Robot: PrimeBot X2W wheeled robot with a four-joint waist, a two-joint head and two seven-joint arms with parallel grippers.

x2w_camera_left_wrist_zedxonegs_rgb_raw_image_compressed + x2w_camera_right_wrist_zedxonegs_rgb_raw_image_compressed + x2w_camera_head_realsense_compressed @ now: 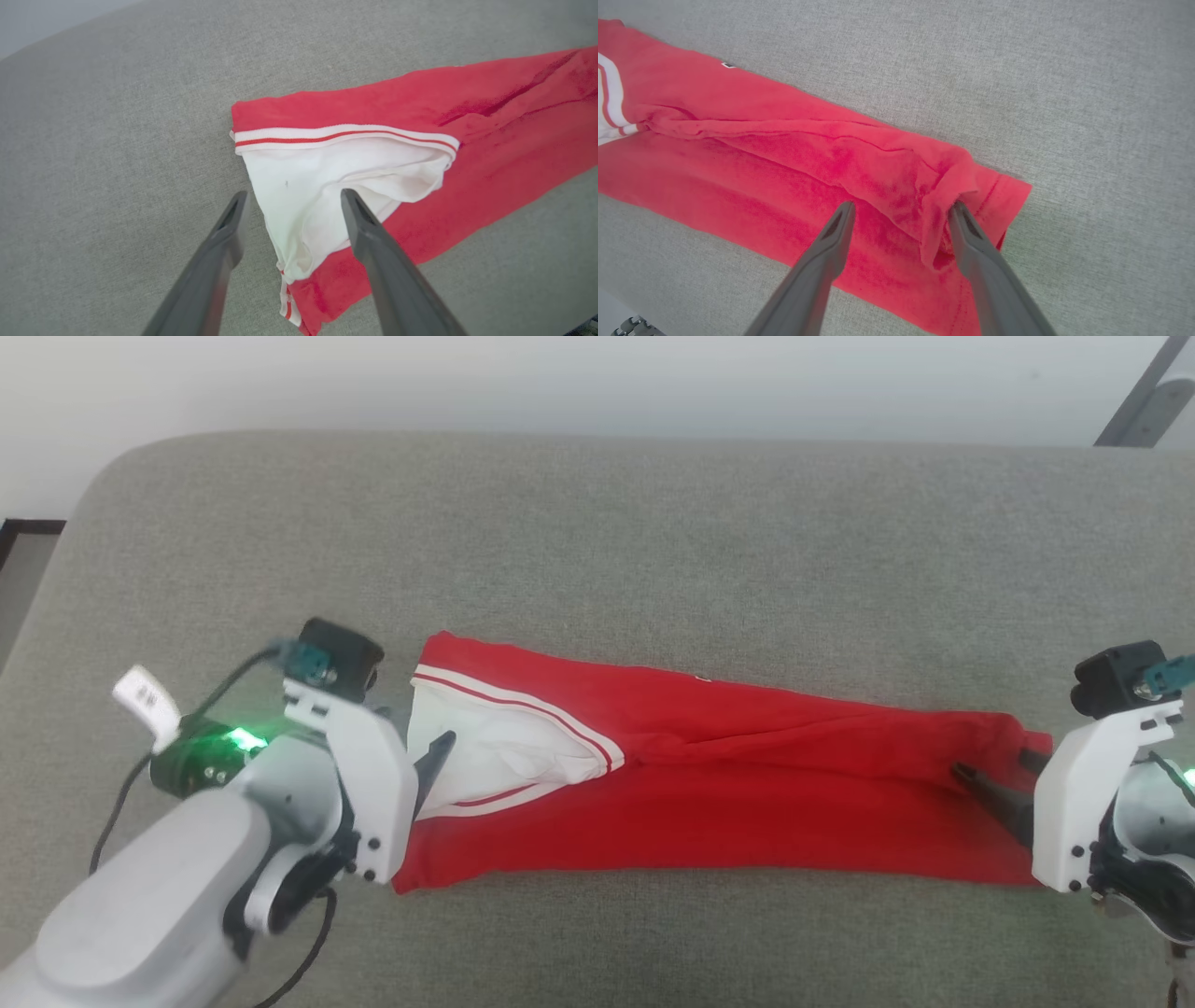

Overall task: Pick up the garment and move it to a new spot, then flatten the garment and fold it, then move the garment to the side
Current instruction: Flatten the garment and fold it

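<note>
Garment [728, 793]: red strip, folded lengthwise, centre of grey bench [597, 541].
Left gripper [294, 195]: jaws open around white sleeve end, 9 o'clock.
Right gripper [903, 205]: jaws open over hem end, 3 o'clock.
Step advice: probably pinch every layer at both ends together.
Count: one garment, two grippers.

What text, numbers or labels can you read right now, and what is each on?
No text is readable.
On the garment, along its far edge, a small dark tag: too small to read.
Beside the left arm, a white tag: print too blurred to read.
The garment's visible red and white cloth shows no lettering.
</note>
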